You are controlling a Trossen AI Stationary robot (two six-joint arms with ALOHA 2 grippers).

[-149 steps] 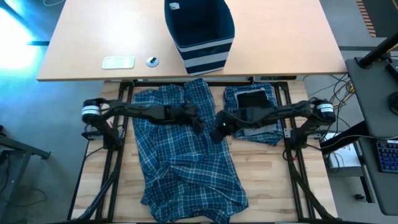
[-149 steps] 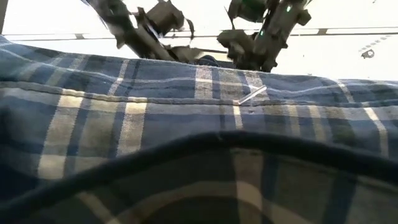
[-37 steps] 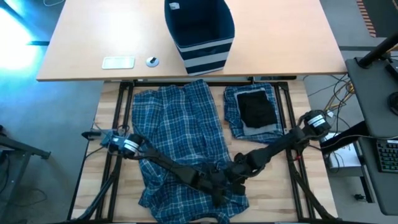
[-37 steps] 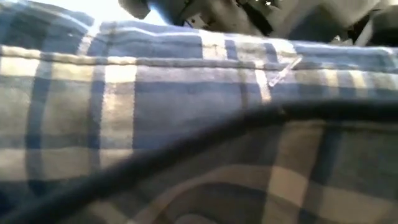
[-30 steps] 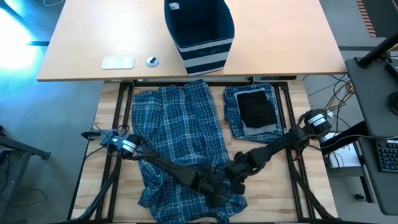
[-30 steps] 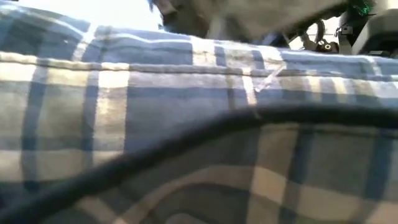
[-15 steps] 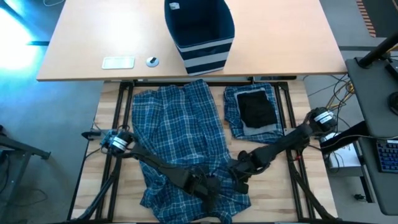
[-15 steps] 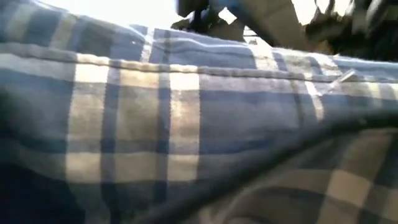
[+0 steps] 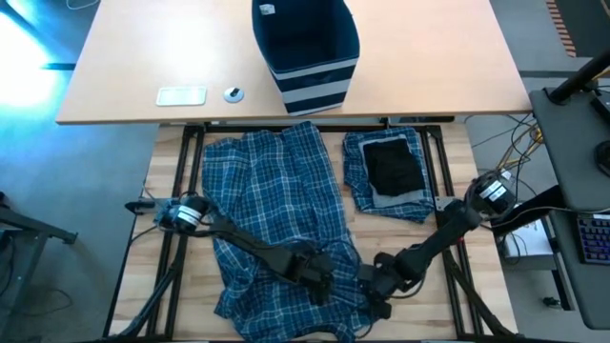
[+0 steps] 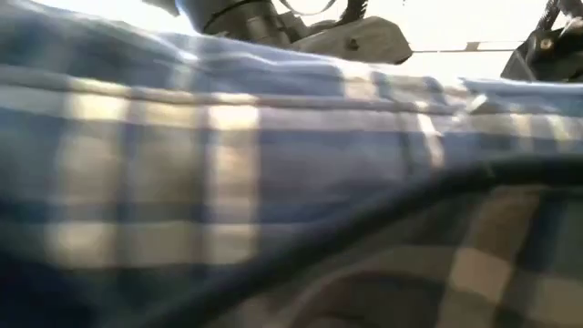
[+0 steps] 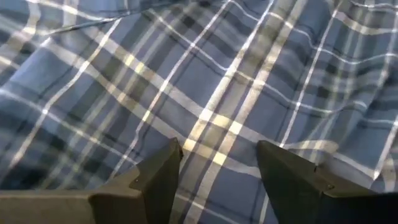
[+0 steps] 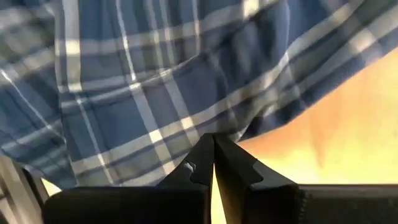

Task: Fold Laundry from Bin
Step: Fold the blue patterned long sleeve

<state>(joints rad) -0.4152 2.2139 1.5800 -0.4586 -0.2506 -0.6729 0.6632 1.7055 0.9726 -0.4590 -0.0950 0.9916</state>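
Left gripper (image 9: 324, 277) fingers spread, low over near end of plaid trousers (image 9: 276, 219) (cloth directly beneath, none pinched), right gripper (image 9: 375, 289) pressed together at trousers' near right hem, folded pile (image 9: 389, 171) beyond, bin (image 9: 305, 48) on far table.

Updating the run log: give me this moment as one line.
left gripper: open over plaid trousers | right gripper: shut at trousers' near edge | folded pile: beside trousers | bin: on far table
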